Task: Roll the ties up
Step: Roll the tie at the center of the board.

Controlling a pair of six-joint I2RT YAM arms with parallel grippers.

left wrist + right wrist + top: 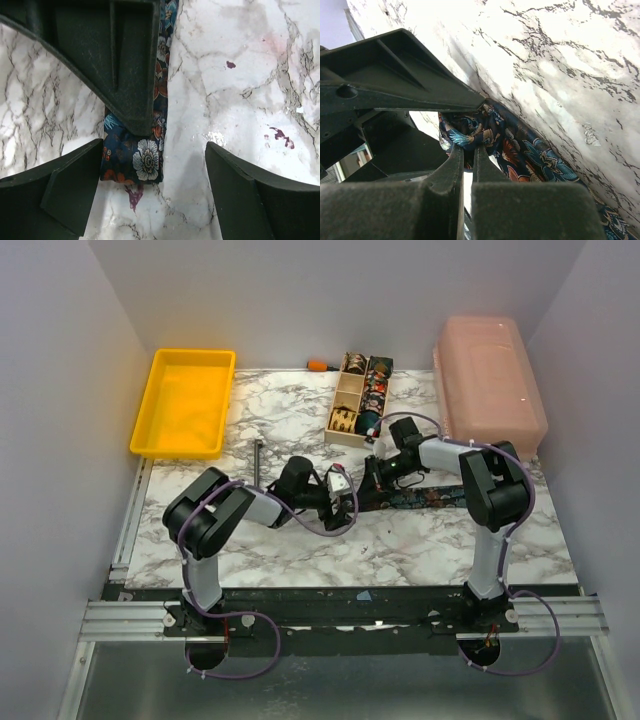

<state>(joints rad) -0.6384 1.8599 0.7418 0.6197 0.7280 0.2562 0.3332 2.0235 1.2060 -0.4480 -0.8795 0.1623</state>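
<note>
A dark floral tie [430, 497] lies as a long strip across the middle of the marble table. My right gripper [468, 147] is shut on a bunched fold of it [520, 150]; in the top view the gripper [378, 475] sits over the strip's left part. My left gripper [154, 150] is open and low over the table, with the tie's flat end [135, 160] between its fingers, nearer the left finger [70, 185]. A dark finger of the right gripper [120, 65] lies over the tie there. The left gripper [345, 502] faces the right one closely.
A wooden compartment box [345, 430] with coiled ties stands behind the grippers. A pink lidded container [490, 380] is at the back right and a yellow tray [185, 400] at the back left. A dark T-shaped tool [259, 460] lies just behind the left arm.
</note>
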